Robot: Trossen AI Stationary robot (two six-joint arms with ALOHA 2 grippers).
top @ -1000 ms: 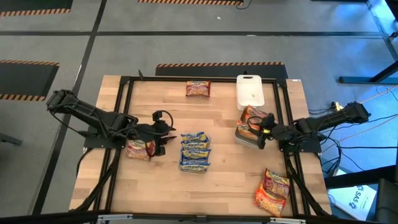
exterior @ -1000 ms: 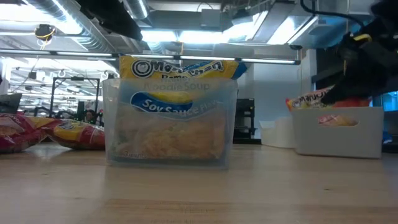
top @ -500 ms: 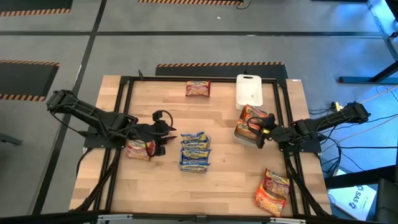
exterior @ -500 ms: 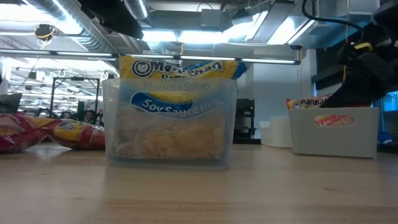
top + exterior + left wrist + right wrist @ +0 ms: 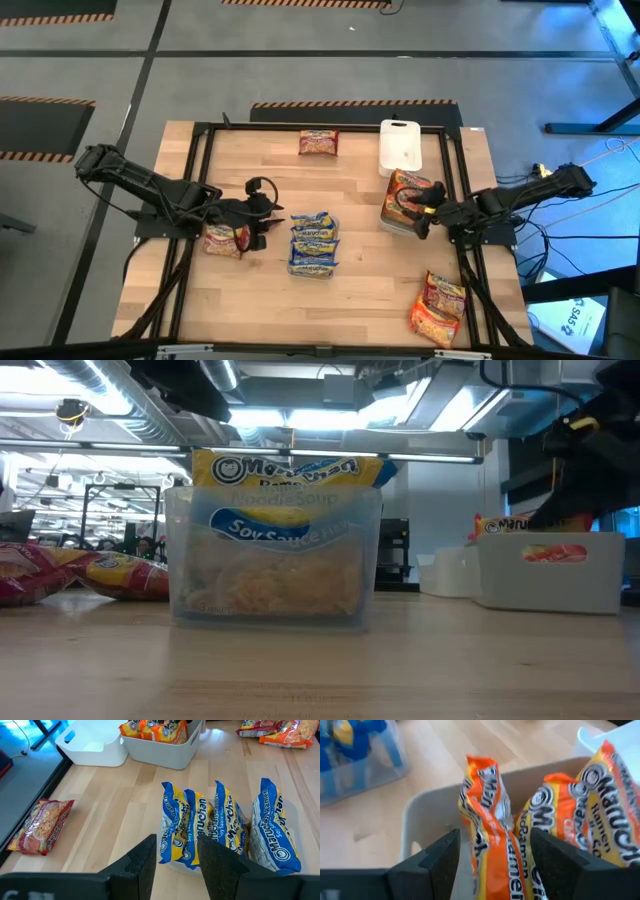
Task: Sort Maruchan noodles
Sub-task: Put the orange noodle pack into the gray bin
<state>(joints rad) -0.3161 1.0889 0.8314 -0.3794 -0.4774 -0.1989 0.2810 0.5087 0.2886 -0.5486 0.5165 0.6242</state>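
Observation:
Several blue-and-yellow noodle packets [image 5: 225, 827] stand on edge in a clear container [image 5: 272, 555] at mid-table. My left gripper [image 5: 181, 865] hovers open just left of it, with nothing between its fingers. Orange packets [image 5: 580, 815] stand in a white bin [image 5: 405, 200] at the right. My right gripper [image 5: 495, 865] is open over the bin's near-right end. Its fingers stand on either side of one upright orange packet [image 5: 485, 830]; whether they touch it, I cannot tell.
An empty white bin [image 5: 401, 147] lies behind the bin. A dark red packet [image 5: 318, 143] lies at the far edge. Loose red and orange packets [image 5: 438, 308] lie at the near right corner, and another packet [image 5: 225, 240] lies under my left arm. Bare wood stretches along the near middle.
The white bin with the orange packets has shifted and turned a little on the table beside my right gripper. My left arm has kept still.

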